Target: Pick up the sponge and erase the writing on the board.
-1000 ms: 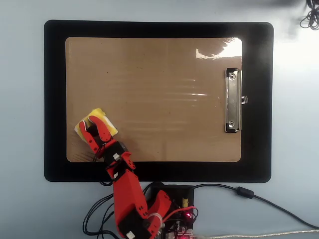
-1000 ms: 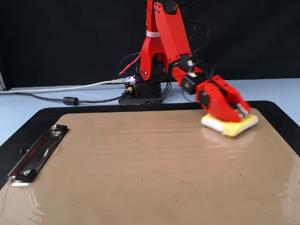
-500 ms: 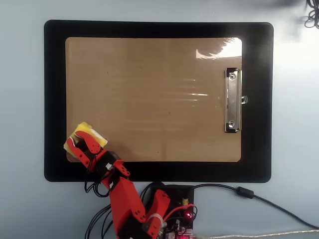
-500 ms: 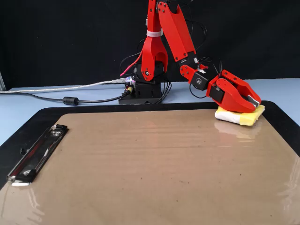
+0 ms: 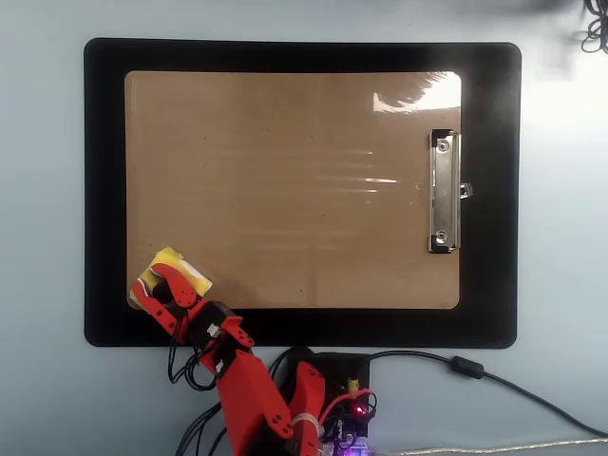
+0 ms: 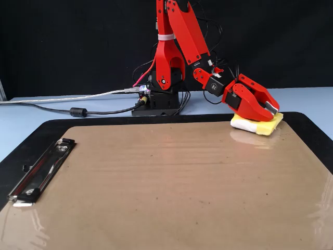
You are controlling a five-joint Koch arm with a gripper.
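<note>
1. Sponge (image 5: 174, 271) sits flat at board (image 5: 294, 190) corner, about 7 o'clock overhead.
2. Gripper (image 5: 150, 293) jaws clamp it from above, pressing for wiping contact.
3. Writing: none visible; surface reads clean.

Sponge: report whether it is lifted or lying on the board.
Lying flat. The sponge rests on the board at its corner, under the gripper, with no gap beneath it in the fixed view.

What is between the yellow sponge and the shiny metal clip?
Only bare brown board lies between the sponge and the clip, seen in the overhead view; no writing shows.
</note>
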